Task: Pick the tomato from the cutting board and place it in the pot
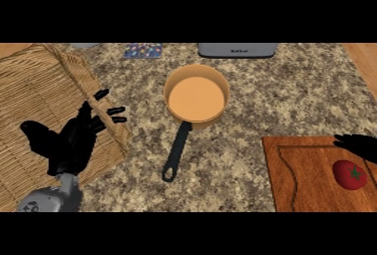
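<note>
Tomato (350,175) sits on the cutting board (305,174) at four o'clock of the pot (195,97), right hand (358,145) fingers unreadable, left hand (80,135) fingers spread.

**Materials and finishes**

Tabletop (294,94): speckled granite-look stone. Cutting board (309,174): reddish wood, visible grain, smooth. Tomato (350,175): glossy red skin. Pot (195,97): matt orange, black handle. Woven mat (37,89): rough wicker. Left hand (74,137): matt black.

Tomato (350,175) on cutting board (305,172), right hand (358,145) just above
</note>
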`<state>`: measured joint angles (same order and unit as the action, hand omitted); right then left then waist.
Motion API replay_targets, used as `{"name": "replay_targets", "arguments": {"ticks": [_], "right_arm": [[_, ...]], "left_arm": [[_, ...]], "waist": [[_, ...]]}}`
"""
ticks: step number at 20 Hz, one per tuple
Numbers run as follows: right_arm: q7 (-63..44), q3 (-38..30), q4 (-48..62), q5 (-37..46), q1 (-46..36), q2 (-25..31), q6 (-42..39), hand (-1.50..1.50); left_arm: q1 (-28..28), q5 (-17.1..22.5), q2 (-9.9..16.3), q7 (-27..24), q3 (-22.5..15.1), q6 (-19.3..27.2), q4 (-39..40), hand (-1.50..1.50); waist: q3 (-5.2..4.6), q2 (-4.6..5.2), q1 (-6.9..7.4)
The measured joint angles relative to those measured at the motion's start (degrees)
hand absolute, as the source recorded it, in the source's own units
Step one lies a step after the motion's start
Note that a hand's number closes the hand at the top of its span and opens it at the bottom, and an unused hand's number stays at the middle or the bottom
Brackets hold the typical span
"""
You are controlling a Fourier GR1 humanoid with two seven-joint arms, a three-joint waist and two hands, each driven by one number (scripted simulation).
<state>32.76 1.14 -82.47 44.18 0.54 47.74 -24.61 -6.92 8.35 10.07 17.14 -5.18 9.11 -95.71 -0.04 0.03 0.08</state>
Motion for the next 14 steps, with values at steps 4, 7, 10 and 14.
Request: {"name": "replay_targets", "arguments": {"ticks": [4, 7, 10, 14], "right_arm": [[-1.73, 0.79, 1.25, 4.35, -1.42, -2.18, 0.3, -1.5], [-2.12, 1.76, 2.82, 7.9, -1.89, -3.86, 1.54, -1.5], [-1.62, 1.53, 4.44, 10.24, -3.44, -4.72, 1.01, -1.5], [-0.83, 1.0, 5.3, 12.89, -2.62, -6.16, 1.69, -1.5]], "left_arm": [[0.31, -0.98, -0.91, 0.34, -0.07, -0.05, -0.51, 0.0], [-0.37, -1.92, -1.84, 1.64, -0.39, 0.53, -1.37, 0.0], [-1.19, -2.2, -2.25, 1.46, 0.36, -0.12, -0.14, 0.0], [0.9, -2.81, -2.51, 2.34, 0.28, -0.86, -2.92, 0.0]], "waist": [[0.01, 0.0, -0.01], [0.01, 0.0, -0.01], [0.02, 0.01, -0.02], [0.0, -0.03, -0.02]]}}
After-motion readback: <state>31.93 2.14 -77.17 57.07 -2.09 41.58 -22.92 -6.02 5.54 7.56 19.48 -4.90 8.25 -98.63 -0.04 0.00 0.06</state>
